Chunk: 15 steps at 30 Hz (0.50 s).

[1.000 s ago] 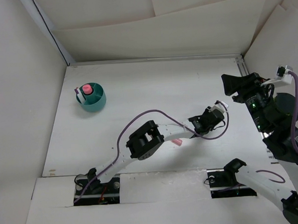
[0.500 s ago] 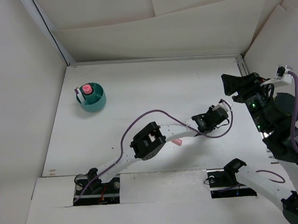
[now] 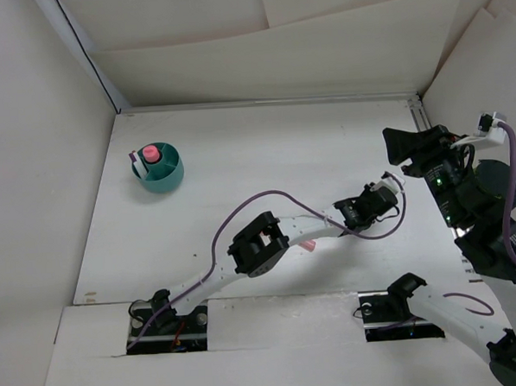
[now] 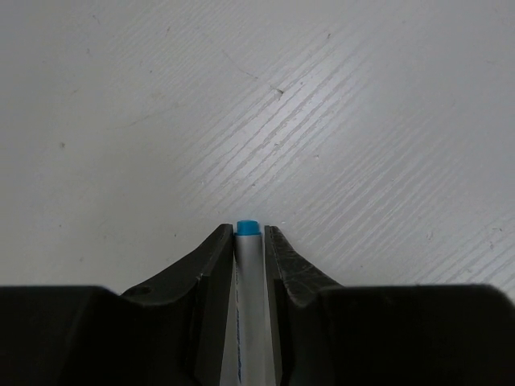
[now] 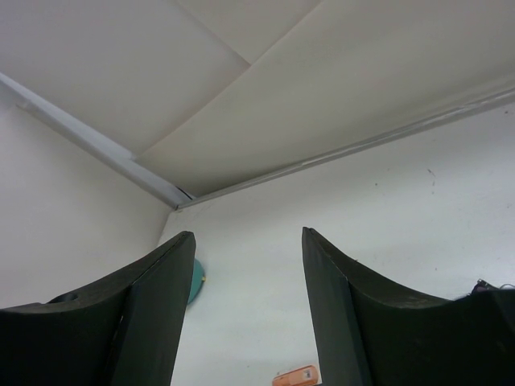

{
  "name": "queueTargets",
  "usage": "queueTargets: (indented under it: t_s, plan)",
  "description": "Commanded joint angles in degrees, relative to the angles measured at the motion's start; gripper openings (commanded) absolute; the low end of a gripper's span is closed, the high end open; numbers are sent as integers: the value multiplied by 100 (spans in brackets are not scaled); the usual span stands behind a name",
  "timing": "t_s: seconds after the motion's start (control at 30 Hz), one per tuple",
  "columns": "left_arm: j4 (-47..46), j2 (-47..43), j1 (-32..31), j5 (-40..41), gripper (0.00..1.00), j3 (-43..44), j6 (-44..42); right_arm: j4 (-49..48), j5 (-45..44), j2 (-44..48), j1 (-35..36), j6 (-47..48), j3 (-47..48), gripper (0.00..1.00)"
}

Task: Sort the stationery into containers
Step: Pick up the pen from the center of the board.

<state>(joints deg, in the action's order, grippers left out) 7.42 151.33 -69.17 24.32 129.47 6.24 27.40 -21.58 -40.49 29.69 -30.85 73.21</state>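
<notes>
teal cup [image 3: 164, 177]: is standing at the far left of the table [image 3: 264, 149], carrying an upright pink piece [image 3: 151, 153].
left gripper [image 4: 248, 236]: jaws are clamping narrowly on a thin white pen [image 4: 247, 265] with a blue tip, well apart from the cup.
right gripper [image 5: 248, 235]: jaws are gaping wide, gripping nothing.
loose pink stub [image 3: 307, 244]: is lying beside the left arm.
orange piece [image 5: 295, 375]: is lying on the table.

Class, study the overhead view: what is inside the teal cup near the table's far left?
A pink piece stands upright in the teal cup, and a white item sits at its left rim. The cup's wall and these pieces hide anything lower down.
</notes>
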Motion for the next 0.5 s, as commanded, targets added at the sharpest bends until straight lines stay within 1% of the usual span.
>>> queueTargets:
  t_s: [0.0, 0.07, 0.1, 0.17, 0.33, 0.47]
  plan:
    - [418, 239, 0, 108, 18, 96, -79, -323, 5, 111, -16, 79, 27, 61]
    - [418, 179, 0, 108, 13, 96, -79, -323, 5, 164, -16, 79, 27, 61]
    - [418, 178, 0, 108, 8, 44, -79, -323, -47, 164, -16, 79, -26, 61]
    - [418, 117, 0, 161, 1, 43, -79, -323, -48, 217, -16, 131, -26, 61]
    - [260, -296, 0, 92, 0, -298, 44, -323, -100, 270, -16, 132, -79, 61]
    - [-29, -893, 0, -102, 0, -686, 167, -323, -153, 322, -16, 132, -140, 61]
